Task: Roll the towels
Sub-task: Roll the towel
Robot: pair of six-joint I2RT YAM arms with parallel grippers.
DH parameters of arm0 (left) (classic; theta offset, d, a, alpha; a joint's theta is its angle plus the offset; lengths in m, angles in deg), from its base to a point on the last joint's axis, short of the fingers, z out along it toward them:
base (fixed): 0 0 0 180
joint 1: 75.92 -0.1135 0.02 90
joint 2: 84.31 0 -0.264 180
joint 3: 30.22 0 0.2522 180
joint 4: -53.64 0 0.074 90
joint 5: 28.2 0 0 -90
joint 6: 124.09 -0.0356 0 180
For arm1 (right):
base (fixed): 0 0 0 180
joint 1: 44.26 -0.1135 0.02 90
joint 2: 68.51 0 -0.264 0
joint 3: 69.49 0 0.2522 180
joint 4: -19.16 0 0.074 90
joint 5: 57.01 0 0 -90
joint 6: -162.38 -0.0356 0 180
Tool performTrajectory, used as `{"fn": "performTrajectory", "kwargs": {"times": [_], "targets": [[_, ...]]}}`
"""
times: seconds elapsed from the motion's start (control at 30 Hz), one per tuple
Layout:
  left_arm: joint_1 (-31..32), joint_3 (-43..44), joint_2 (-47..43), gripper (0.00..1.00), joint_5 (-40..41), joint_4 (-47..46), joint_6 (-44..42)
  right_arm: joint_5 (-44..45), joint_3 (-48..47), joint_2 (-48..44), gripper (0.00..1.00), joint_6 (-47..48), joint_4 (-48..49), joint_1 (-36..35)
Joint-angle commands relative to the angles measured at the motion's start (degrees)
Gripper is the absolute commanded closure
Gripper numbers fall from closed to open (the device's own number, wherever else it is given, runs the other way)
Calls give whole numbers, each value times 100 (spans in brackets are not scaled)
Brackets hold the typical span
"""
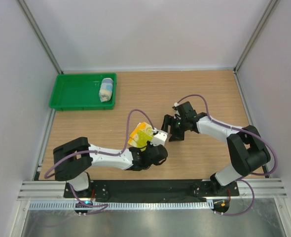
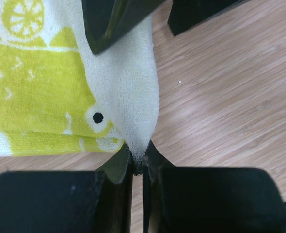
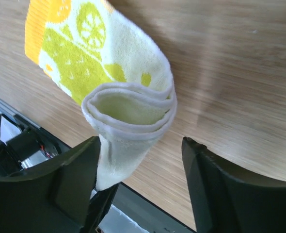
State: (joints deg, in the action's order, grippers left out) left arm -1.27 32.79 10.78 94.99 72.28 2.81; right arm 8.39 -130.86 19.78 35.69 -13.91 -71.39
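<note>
wooden table point(image 1: 204, 94): left hand point(image 2: 138, 165) clenched on the yellow-green towel point(image 3: 80, 63) corner; right hand point(image 1: 173, 129) spread wide, holding nothing.

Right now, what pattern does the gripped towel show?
Towel: lime and white, citrus prints, orange edge; right wrist view.

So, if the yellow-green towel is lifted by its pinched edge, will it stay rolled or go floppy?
Probably floppy: the yellow-green towel sags in soft curved layers. It looks light, since the left gripper holds it by a thin pinch of edge. The loose roll may unwind, because the right gripper stands open, not clamping it.
</note>
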Motion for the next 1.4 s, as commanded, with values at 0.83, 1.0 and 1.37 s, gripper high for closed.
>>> {"fn": "performTrajectory", "kwargs": {"times": [0.83, 1.0, 1.37], "targets": [[-1462, -2181, -747, 100, -2922, -3702, 3243, -845, 2002, -1342, 64, -1622, 4109, 131], [-1910, -2684, -123, 100, -3828, -5432, 3779, -722, 2028, -868, 64, -1666, 4523, -143], [-2227, -2965, 625, 100, -4470, -6702, 4229, -581, 2107, 661, 69, -1710, 5428, -169]]}}
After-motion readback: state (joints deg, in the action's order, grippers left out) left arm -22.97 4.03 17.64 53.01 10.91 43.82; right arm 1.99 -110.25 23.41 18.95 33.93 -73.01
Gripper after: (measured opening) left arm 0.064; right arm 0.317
